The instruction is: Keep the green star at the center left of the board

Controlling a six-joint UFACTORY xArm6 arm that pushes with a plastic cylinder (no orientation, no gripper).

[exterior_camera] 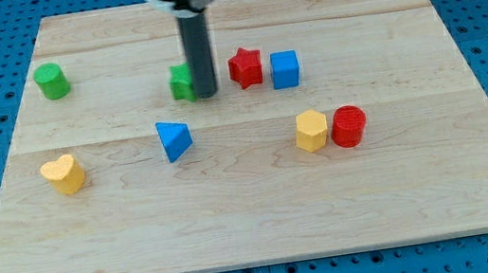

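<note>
on the wooden board (265, 220), starting at the view's left, we see a green cylinder (51, 80) standing near the top-left corner, and well below it a yellow heart-shaped block (64, 173) near the left edge. moving right, a blue triangular block (173, 139) lies a little left of the middle, apart from everything else. above it sits a green block (182, 82), partly hidden by our rod, so we cannot make out its shape for sure; going by colour it is the task's green star, and it lies in the upper middle of the board, a bit left of centre, not at the left edge. my tip (206, 94) rests on the board touching or just beside this green block's right side. we carry no jaws at all, only the straight dark rod, so there is nothing spread or pressed together to tell of. just right of the rod stands a red star (246, 66), and close beside that a blue cube (284, 69). lower and further right, a yellow hexagonal block (311, 131) and a red cylinder (350, 126) sit side by side, nearly touching.
</note>
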